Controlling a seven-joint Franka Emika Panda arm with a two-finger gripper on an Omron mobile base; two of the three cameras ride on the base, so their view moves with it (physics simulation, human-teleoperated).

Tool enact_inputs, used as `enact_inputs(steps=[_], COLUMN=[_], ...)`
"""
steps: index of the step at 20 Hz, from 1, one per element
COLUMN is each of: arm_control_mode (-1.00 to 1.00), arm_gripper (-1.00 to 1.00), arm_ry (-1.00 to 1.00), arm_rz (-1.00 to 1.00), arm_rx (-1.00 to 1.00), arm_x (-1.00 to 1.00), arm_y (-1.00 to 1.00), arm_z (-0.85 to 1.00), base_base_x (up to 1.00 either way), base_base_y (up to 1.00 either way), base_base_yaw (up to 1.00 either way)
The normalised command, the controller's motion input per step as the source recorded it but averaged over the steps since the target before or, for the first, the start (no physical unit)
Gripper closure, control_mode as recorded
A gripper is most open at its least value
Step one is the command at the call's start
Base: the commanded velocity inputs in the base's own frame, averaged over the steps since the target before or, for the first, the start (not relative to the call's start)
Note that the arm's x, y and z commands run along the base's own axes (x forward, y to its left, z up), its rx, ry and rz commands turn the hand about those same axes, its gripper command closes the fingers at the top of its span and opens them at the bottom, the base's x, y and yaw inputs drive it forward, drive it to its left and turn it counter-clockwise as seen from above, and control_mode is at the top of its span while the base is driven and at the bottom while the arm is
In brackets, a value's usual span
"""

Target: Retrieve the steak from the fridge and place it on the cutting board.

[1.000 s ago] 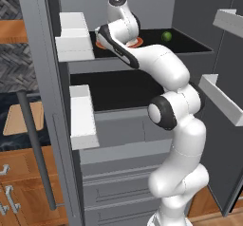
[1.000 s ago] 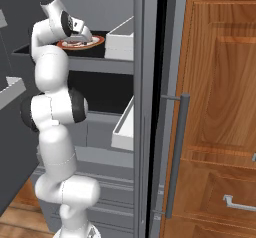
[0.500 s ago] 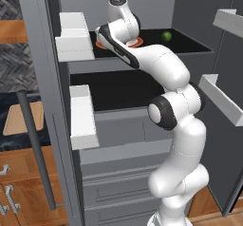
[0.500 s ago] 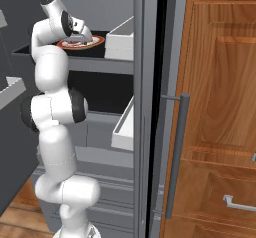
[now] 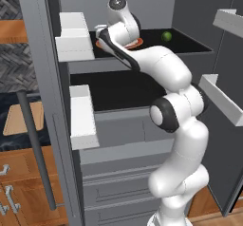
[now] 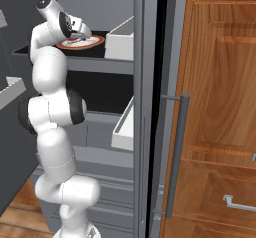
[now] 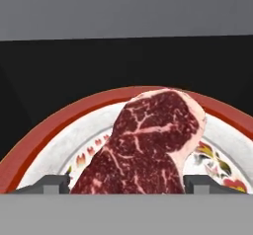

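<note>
Gripper on fridge top shelf, jaws spread wide, one fingertip left of steak, other right; contact with meat unclear. Steak lies on orange-rimmed plate directly ahead of gripper, its near edge cut off by frame bottom. In left base view wrist hides most of plate; green ball well right of gripper.

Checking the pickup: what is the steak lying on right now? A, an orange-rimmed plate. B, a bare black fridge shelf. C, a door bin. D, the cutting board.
A: in the hand view the steak lies on the orange-rimmed plate, with the gripper fingertips either side.
</note>
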Motion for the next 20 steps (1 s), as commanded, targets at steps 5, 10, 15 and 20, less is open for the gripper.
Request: enact_inputs(steps=[5,10,15,20], arm_control_mode=[-1.0,-1.0,-1.0,-1.0], arm_gripper=[1.0,1.0,1.0,1.0], arm_ry=[-0.14,-0.03,0.0,-0.11], arm_rz=[0.0,0.0,0.0,0.0], arm_rx=[0.0,0.0,0.01,0.0], arm_x=[0.0,-0.04,-0.23,-0.75], arm_y=[-0.02,-0.19,-0.21,-0.2], arm_z=[0.06,0.39,0.23,0.04], base_base_x=[0.0,0.0,0.0,0.0], base_base_y=[0.0,0.0,0.0,0.0], base_base_yaw=[0.0,0.0,0.0,0.0])
